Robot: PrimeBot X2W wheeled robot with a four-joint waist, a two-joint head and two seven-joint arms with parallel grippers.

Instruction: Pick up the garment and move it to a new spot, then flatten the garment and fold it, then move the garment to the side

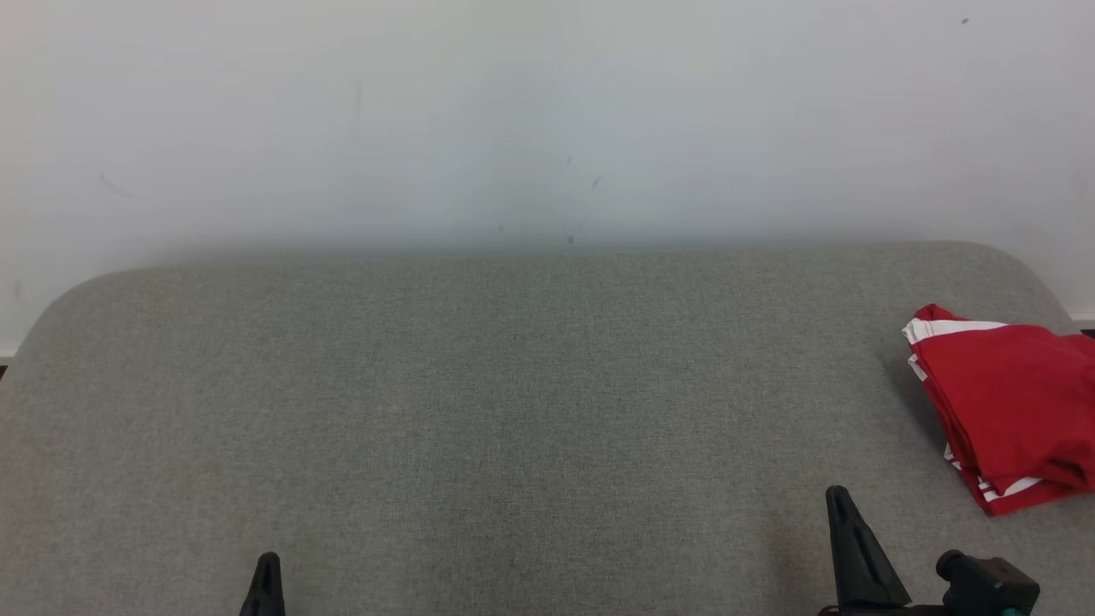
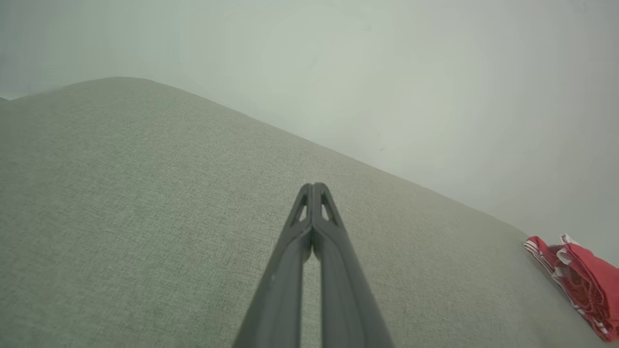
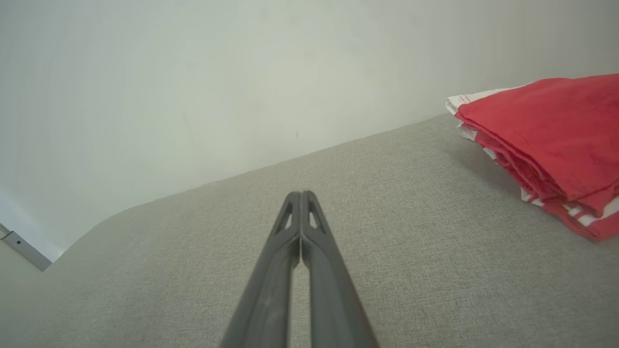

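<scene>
Both of my grippers are clenched on nothing. My left end effector [image 2: 313, 186] has its two long dark fingers pressed tip to tip above bare cloth, and my right end effector [image 3: 301, 194] is the same, hovering low and just beside the garment.

The red garment with white stripes along its hems [image 1: 1009, 402] lies in a folded stack at the far right of the grey, woven-fabric table with rounded corners [image 1: 513, 385]. It is well apart from my left side. I judge the folding done and the garment already put aside.

The stack sits close to the table's right edge, and the head view cuts it off there, so I cannot tell how much margin remains. A sideways brush from my right fingers could push it over. The layers are soft and limp, and their open edges face my right end effector. A closed tip sliding in could catch a hem and peel the fold apart. The table's coarse weave looks grippy, so dragging the stack would hold back the bottom layer and skew it. Behind is a plain pale wall [image 1: 513, 111].
</scene>
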